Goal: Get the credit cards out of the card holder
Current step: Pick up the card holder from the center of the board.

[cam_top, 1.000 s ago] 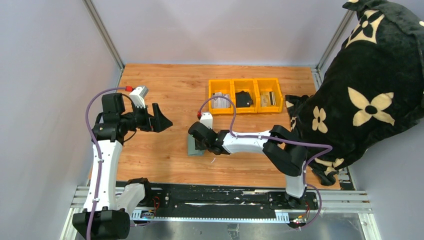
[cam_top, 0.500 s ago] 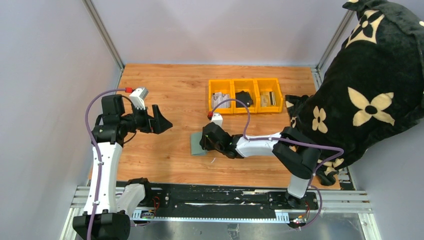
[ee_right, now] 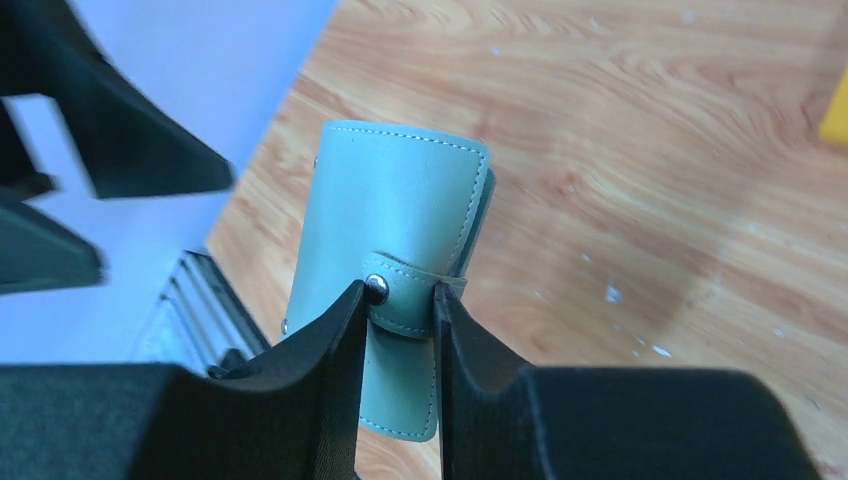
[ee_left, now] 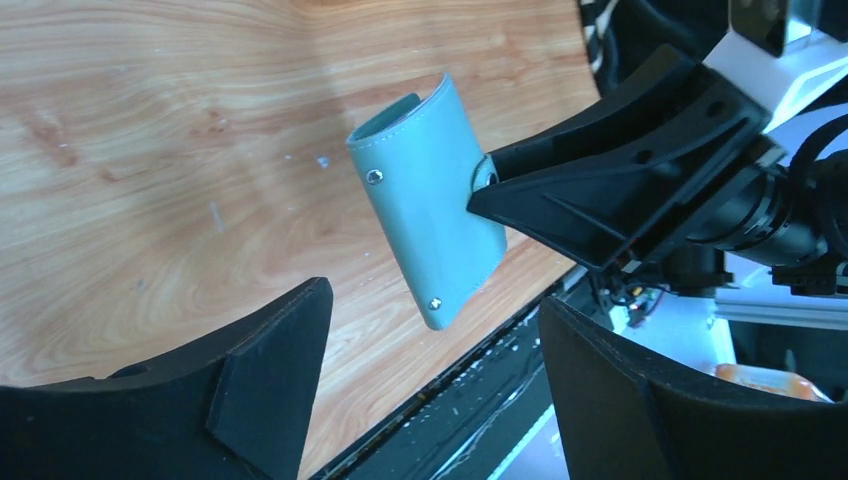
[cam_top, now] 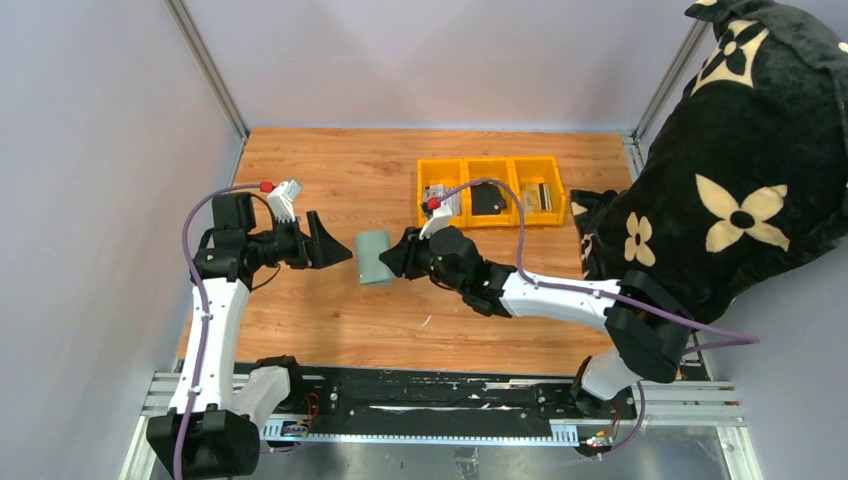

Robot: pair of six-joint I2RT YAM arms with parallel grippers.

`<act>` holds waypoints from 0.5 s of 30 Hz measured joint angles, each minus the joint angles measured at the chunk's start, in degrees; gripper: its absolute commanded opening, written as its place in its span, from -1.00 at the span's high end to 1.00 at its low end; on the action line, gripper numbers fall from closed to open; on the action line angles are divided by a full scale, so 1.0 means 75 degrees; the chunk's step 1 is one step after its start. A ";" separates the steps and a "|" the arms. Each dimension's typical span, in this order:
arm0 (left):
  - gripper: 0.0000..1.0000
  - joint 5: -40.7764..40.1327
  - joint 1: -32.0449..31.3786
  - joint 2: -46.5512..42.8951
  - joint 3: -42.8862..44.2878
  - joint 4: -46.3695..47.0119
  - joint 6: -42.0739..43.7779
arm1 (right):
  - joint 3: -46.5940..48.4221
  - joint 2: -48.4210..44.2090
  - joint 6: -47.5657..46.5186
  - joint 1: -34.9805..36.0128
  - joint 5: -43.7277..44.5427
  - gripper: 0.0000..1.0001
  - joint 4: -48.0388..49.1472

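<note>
1. Top view: the right gripper (cam_top: 392,260) is clamped on the right edge of a flat, pale grey-green folding card holder (cam_top: 374,257). It holds the holder up over the wooden tabletop (cam_top: 330,170), midway between the two arms. The left gripper (cam_top: 333,245) faces it with its jaws spread wide, just beside the holder and not touching it. A row of three yellow plastic bins (cam_top: 490,160) stands at the far side behind the right arm, with a bulky black lump (cam_top: 487,198) in the middle one. Black plush fabric with cream flowers (cam_top: 740,170) crowds the right edge, well apart from the handover.

2. Left wrist view: the holder hangs tilted in the air, folded shut, between the left arm's two parted black fingers (ee_left: 265,385). The open path to it looks free.

3. Right wrist view: the right pair of fingers (ee_right: 320,400) pinches the holder at its snap strap (ee_right: 405,298), which appears fastened. None of the thin rectangular credit cards shows in any view; presumably they are inside.

4. Judgement: this is the presenting step, and no card is out yet. The next move calls for the left gripper to close on the free end so the flap can be unsnapped and opened. With the right fingers sitting on the strap, the clasp is partly blocked, and a regrip may be needed.
</note>
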 measured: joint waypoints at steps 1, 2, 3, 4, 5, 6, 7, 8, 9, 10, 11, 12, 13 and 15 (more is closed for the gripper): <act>-0.57 0.0119 0.0000 0.0000 0.0000 0.0044 -0.0085 | 0.0050 -0.0105 0.0020 0.0000 -0.0044 1.00 0.0070; -0.55 0.0210 0.0000 0.0000 0.0000 0.0079 -0.0172 | 0.0082 -0.0201 0.0052 0.0000 -0.0087 1.00 0.0175; -0.51 0.0326 0.0000 0.0000 0.0000 0.0108 -0.0256 | 0.0099 -0.0286 0.0087 0.0000 -0.0134 1.00 0.0277; -0.46 0.0431 0.0000 0.0003 0.0000 0.0125 -0.0358 | 0.0114 -0.0341 0.0134 0.0000 -0.0175 1.00 0.0338; -0.42 0.0565 0.0000 0.0006 0.0000 0.0143 -0.0440 | 0.0154 -0.0388 0.0184 0.0003 -0.0213 1.00 0.0393; -0.38 0.0697 0.0000 0.0006 0.0000 0.0154 -0.0539 | 0.0233 -0.0402 0.0216 0.0006 -0.0254 1.00 0.0420; -0.34 0.0828 0.0000 0.0006 0.0000 0.0163 -0.0615 | 0.0297 -0.0402 0.0233 0.0015 -0.0271 1.00 0.0431; -0.31 0.0924 0.0000 0.0006 0.0000 0.0169 -0.0691 | 0.0367 -0.0402 0.0245 0.0038 -0.0297 1.00 0.0434; -0.26 0.1049 0.0000 0.0006 0.0000 0.0175 -0.0755 | 0.0443 -0.0402 0.0256 0.0047 -0.0309 1.00 0.0425; -0.18 0.1195 0.0000 0.0006 0.0000 0.0181 -0.0825 | 0.0551 -0.0402 0.0271 0.0070 -0.0323 1.00 0.0428; -0.13 0.1288 0.0000 0.0000 0.0000 0.0189 -0.0892 | 0.0635 -0.0402 0.0289 0.0096 -0.0329 1.00 0.0434; -0.04 0.1364 0.0000 -0.0009 0.0000 0.0198 -0.0947 | 0.0726 -0.0402 0.0309 0.0122 -0.0344 1.00 0.0434; 0.05 0.1405 0.0000 -0.0015 0.0000 0.0210 -0.0982 | 0.0819 -0.0399 0.0338 0.0152 -0.0373 1.00 0.0443; 0.23 0.1478 0.0000 -0.0023 0.0000 0.0230 -0.1008 | 0.0988 -0.0399 0.0370 0.0227 -0.0428 1.00 0.0481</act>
